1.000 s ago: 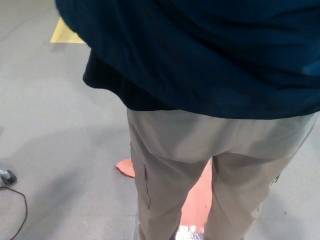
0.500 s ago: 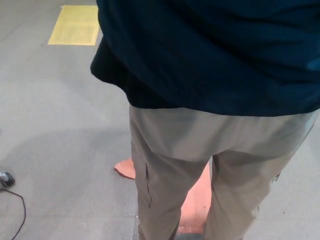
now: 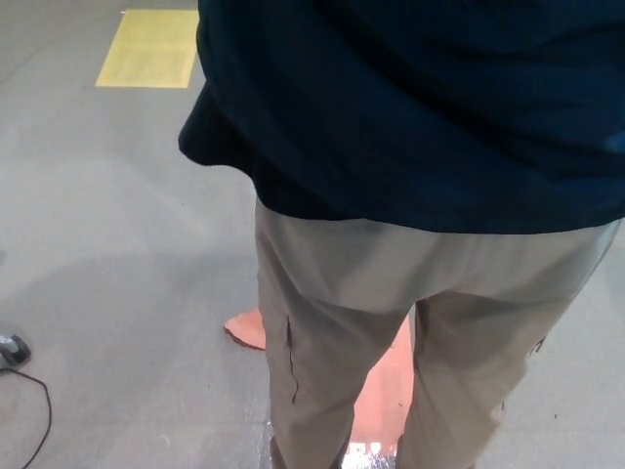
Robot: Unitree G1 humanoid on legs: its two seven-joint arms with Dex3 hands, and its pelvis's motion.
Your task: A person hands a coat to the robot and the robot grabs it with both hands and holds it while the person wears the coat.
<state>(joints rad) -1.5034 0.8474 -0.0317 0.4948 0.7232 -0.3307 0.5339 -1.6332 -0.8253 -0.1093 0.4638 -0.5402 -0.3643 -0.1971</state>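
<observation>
Coat (image 3: 420,107), dark navy, is filling the frame from 11 to 3 o'clock, hanging over the person's back, hem lying across beige trousers (image 3: 391,313). Neither robot hand is showing, so their grasp cannot be told. Yellow floor marking (image 3: 148,49) is sitting at 10 o'clock; black cable (image 3: 34,410) is trailing at 8 o'clock.

Person seen from behind, dark navy coat (image 3: 420,107) with loose folds and an uneven hem, light khaki trousers (image 3: 391,322), a vertical seam pocket on one leg, a small dark detail on the other
</observation>
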